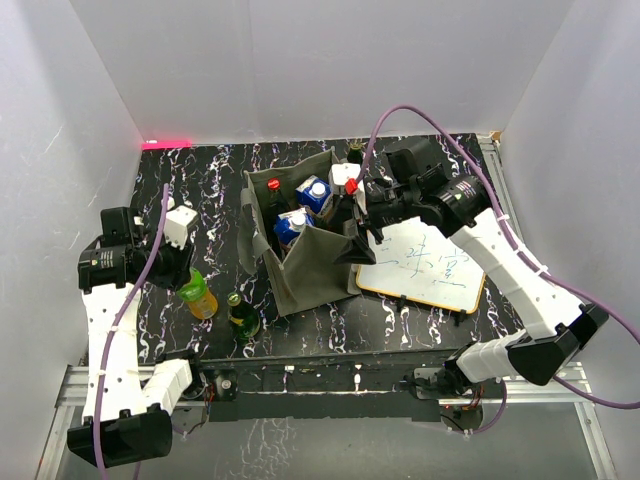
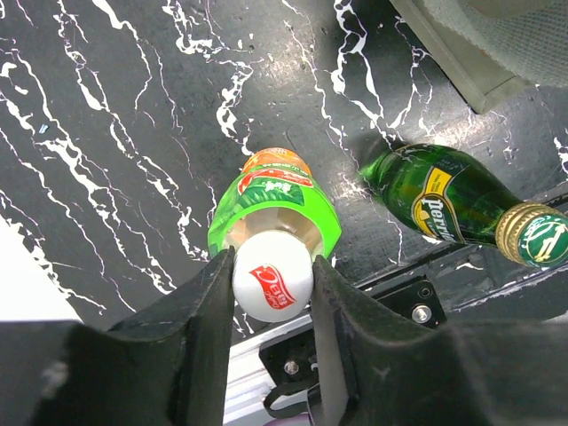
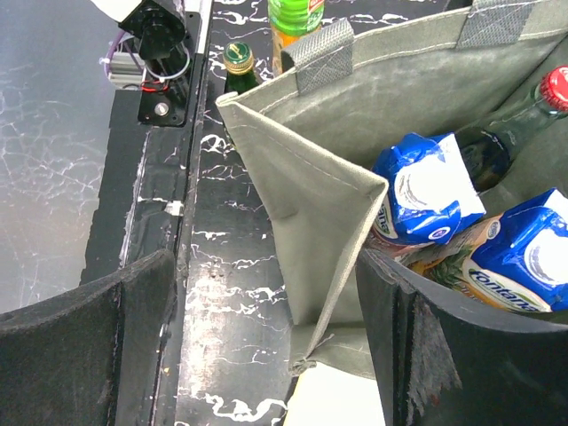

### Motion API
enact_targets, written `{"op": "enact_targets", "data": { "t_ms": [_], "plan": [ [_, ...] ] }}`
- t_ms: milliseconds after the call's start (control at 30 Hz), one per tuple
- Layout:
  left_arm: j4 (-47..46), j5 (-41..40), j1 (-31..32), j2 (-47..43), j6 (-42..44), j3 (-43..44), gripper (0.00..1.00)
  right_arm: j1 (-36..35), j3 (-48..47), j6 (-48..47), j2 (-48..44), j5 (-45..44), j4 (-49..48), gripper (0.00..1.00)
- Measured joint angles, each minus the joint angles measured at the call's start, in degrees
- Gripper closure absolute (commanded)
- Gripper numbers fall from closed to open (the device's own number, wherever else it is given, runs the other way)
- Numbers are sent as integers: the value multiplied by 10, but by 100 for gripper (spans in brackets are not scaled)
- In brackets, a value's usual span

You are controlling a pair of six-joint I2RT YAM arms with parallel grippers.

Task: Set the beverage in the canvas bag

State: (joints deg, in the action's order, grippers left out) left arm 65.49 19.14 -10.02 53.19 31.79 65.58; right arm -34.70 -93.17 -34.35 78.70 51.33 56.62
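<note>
The beverage (image 1: 198, 293) is an orange drink bottle (image 2: 273, 209) with a green label and a white cap (image 2: 272, 277), standing on the black marble table left of the canvas bag (image 1: 315, 270). My left gripper (image 2: 272, 266) comes down from above, and both fingers press on the cap's sides. The olive-grey bag (image 3: 311, 195) stands open in the middle of the table. My right gripper (image 3: 266, 266) stands open astride the bag's right front corner, one finger inside and one outside, without pinching the cloth.
A green Perrier bottle (image 2: 444, 200) stands just right of the beverage, near the table's front rail (image 1: 320, 375). Blue cartons (image 3: 426, 191) and a red-capped bottle (image 3: 555, 84) sit inside the bag. A whiteboard (image 1: 425, 265) lies right of the bag under the right arm.
</note>
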Motion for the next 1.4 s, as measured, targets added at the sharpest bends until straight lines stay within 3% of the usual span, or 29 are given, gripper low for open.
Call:
{"op": "enact_targets", "data": {
  "t_ms": [200, 433, 867, 1233, 1400],
  "plan": [
    [-3, 8, 0, 3, -1, 0, 100, 2, 3, 0, -3, 0, 0, 14],
    [-4, 55, 0, 17, -18, 58, 100, 14, 3, 1, -4, 5, 0, 14],
    [-89, 116, 0, 69, -134, 318, 100, 35, 12, 42, -9, 14, -26, 17],
    [-144, 172, 0, 163, -223, 534, 100, -2, 12, 20, 47, -18, -26, 18],
    [-181, 224, 0, 209, -275, 603, 100, -13, 12, -1, 66, -24, -18, 23]
  ]
}}
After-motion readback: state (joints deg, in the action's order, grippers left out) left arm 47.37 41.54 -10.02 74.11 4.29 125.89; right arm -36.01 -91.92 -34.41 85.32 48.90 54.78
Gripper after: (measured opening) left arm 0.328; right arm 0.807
